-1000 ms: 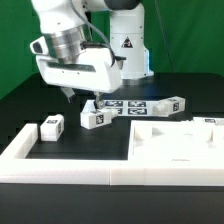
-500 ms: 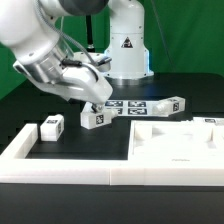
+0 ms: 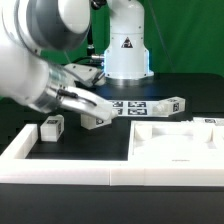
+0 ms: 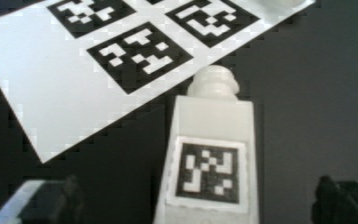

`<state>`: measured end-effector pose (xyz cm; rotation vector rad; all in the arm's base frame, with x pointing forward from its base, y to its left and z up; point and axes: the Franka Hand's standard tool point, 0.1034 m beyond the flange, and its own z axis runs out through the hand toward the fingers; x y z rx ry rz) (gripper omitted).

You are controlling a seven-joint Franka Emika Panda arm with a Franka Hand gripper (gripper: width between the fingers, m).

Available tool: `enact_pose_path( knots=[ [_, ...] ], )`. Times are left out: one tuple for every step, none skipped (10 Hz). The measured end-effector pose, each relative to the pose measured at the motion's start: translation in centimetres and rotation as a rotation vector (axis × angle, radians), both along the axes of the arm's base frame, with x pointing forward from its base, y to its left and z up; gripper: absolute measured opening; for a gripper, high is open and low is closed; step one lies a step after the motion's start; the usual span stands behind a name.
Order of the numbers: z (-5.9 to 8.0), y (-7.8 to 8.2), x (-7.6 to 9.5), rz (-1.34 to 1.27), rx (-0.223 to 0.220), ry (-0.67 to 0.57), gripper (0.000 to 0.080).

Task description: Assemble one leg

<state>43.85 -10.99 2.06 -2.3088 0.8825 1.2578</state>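
Note:
A leg (image 4: 208, 150), a chunky white block with a tag on its face and a short peg at one end, lies on the black table. My gripper (image 4: 194, 200) is open, with one dark finger (image 4: 43, 200) on each side of it and a gap to each. In the exterior view the gripper (image 3: 92, 108) is low over this leg (image 3: 97, 119), and the arm hides part of it. A second leg (image 3: 52, 126) stands to the exterior view's left. A third leg (image 3: 172, 104) lies by the marker board's end.
The marker board (image 3: 135, 107) lies just behind the leg and also shows in the wrist view (image 4: 140, 50). The large white panel (image 3: 185, 150) with raised edges lies at the front right. A long white rim (image 3: 60, 168) runs along the front.
The arm has tilted over and come down toward the exterior view's left, bringing the gripper low around the leg. The legs and the panel have not moved.

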Motion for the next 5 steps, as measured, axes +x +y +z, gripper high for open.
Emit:
enact_pose_path(
  knots=[
    [-0.39, 0.03, 0.56, 0.007, -0.015, -0.019, 0.0649],
    [-0.55, 0.21, 0.58, 0.011, -0.019, -0.023, 0.0649],
    [-0.92, 0.38, 0.40, 0.013, -0.018, -0.016, 0.0649],
    [-1.19, 0.59, 0.25, 0.015, -0.015, -0.010, 0.0649],
    [-1.34, 0.71, 0.14, 0.016, -0.013, -0.006, 0.0649]
  ],
)
